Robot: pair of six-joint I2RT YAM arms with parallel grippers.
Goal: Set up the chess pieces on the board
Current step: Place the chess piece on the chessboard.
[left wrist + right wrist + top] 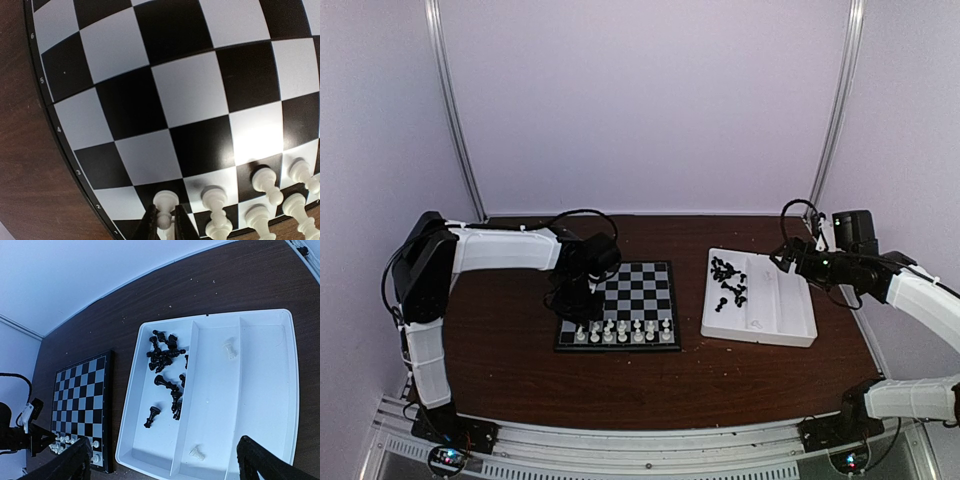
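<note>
A flat square chessboard of black and pale squares with a thin black edge [620, 295] lies on the dark brown wooden worktop [510, 360], a little toward 9 o'clock from the middle in the top view. Small white plastic chess pieces [623, 332] stand along the board's 6 o'clock edge; the rest of its squares are bare.

The left gripper [580, 300] hangs over the board's 7 o'clock corner. In the left wrist view its dark fingers [151, 224] stand narrow, just opening at the head of a small white plastic pawn [165, 202] that stands upright. The pawn is by the board's numbered edge, with more white pawns [264, 181] in line beside it.

At 3 o'clock from the board, just apart from it, sits a white rectangular plastic tray with three long compartments [798, 335]. A heap of small black plastic chess pieces [164, 356] lies in the compartment nearest the board, some tipped over and one black piece on its side apart from the rest. Two pale pieces [230, 347] lie in the middle compartment, well apart.

The right gripper [165, 455] hovers above the tray's 3 o'clock side, its fingers [75, 462] spread wide, with nothing between them.
</note>
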